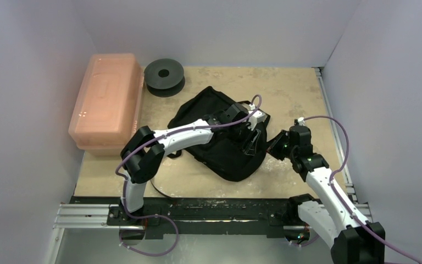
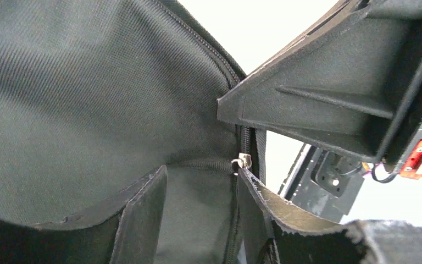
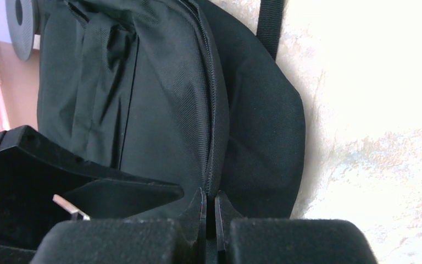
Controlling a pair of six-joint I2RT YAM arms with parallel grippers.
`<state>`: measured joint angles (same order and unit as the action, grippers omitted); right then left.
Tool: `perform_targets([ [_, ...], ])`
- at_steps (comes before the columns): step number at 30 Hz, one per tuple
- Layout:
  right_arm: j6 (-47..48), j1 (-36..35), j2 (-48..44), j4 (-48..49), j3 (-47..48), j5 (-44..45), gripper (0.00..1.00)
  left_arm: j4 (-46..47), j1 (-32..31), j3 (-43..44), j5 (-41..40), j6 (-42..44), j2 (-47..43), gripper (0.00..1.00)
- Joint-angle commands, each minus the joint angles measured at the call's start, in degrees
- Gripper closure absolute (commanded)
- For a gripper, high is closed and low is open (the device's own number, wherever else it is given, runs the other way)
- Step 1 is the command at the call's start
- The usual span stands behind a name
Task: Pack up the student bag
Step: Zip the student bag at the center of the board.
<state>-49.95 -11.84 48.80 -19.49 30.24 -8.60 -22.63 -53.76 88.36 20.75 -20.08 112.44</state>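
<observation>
The student bag [image 1: 228,159] is matt black woven cloth with a small shiny metal zip pull [image 2: 243,161], the table [image 1: 286,93] looks rough and mottled like worn board, the pink box [image 1: 107,99] is glossy translucent plastic, and the spool [image 1: 164,74] is dull black.

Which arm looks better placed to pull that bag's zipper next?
Left. The left end effector hangs open right at the silver zipper pull; the right end effector seems clamped on the student bag's seam, likely steadying it.
</observation>
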Motion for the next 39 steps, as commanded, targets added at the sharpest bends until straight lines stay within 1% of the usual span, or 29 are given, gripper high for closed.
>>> perform_targets([
  [1, 1.0, 0.9, 0.3, 6.2, -0.1, -4.8, 1.0, 12.6, -0.1, -4.3, 0.7, 7.6, -3.0, 0.52],
  [6, 1.3, 1.6, 1.2, 6.3, 0.8, -7.3, 1.0, 13.8, -1.5, -4.6, 1.4, 9.8, -0.9, 0.52],
  [11, 0.1, 1.7, 0.3, 7.2, 0.2, -9.8, 1.0, 15.0, -2.2, -3.1, -0.6, 9.5, 1.6, 0.51],
  [13, -0.1, 1.7, 0.0, 7.4, -0.5, -10.5, 1.0, 15.1, -2.3, -2.0, -0.9, 9.3, 2.9, 0.53],
  [17, -0.2, 2.0, -1.4, 7.3, -0.4, -10.2, 1.0, 10.8, -2.1, 0.9, 0.6, 9.1, 5.0, 0.68],
  [20, -0.3, 2.2, -2.2, 8.1, -0.5, -10.3, 1.0, 9.2, -1.9, 1.1, 2.2, 9.2, 4.0, 0.88],
  [23, 0.5, 2.4, -2.0, 8.1, -1.2, -9.9, 1.0, 6.9, -1.5, 0.2, 0.8, 9.2, -0.1, 1.0],
  [27, 3.3, 2.4, -2.5, 8.3, -2.3, -7.6, 1.0, 1.9, -1.4, 0.6, -3.7, 9.4, -5.9, 1.0],
  [30, 7.4, 2.5, -2.6, 7.5, -2.0, -6.0, 1.0, 0.0, -1.4, -0.5, -5.7, 7.2, -9.4, 1.0],
  [33, 10.7, 2.5, -3.7, 6.8, -1.5, -5.1, 1.0, 0.8, -1.4, -3.5, -4.7, 4.5, -12.3, 1.0],
  [36, 12.1, 2.4, -4.1, 7.7, -1.3, -7.7, 1.0, 1.6, -1.5, -5.9, -2.5, 3.3, -13.7, 1.0],
  [37, 12.4, 2.5, -4.2, 8.6, -1.7, -10.0, 1.0, 1.8, -1.4, -6.5, -2.4, 3.2, -13.9, 1.0],
  [39, 12.9, 2.5, -4.8, 8.6, -2.0, -10.2, 1.0, 1.6, -1.3, -7.7, -2.5, 3.3, -14.2, 1.0],
])
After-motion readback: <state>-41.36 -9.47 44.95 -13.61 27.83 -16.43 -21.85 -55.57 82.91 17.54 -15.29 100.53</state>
